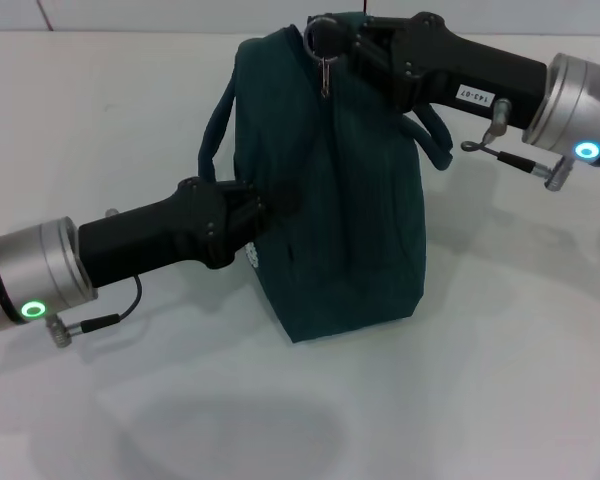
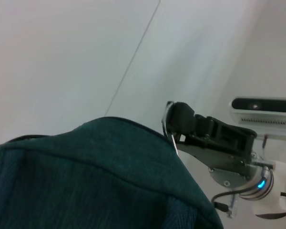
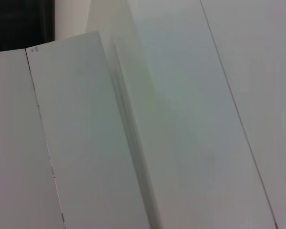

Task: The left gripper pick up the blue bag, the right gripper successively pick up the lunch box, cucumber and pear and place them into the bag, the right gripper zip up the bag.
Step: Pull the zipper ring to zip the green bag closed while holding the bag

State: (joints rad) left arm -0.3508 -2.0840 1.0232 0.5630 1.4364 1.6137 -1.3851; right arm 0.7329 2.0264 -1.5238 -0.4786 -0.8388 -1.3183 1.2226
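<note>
Judging by the closed top, packing appears finished: the blue bag (image 1: pixel 330 200) is held by the left gripper (image 1: pixel 265 205), while its ring zipper pull (image 1: pixel 320 40) is pinched by the right gripper (image 1: pixel 325 35).

Bright, even light; soft shadows on table (image 1: pixel 480 400).

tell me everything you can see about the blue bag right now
The blue bag is dark teal woven-looking fabric, standing upright on the white table, its top looking closed. A loop handle hangs at each side. The left end effector grips its left side near a small white logo. The right end effector holds the ring zipper pull at the bag's top far end. Nothing of its contents shows.
</note>
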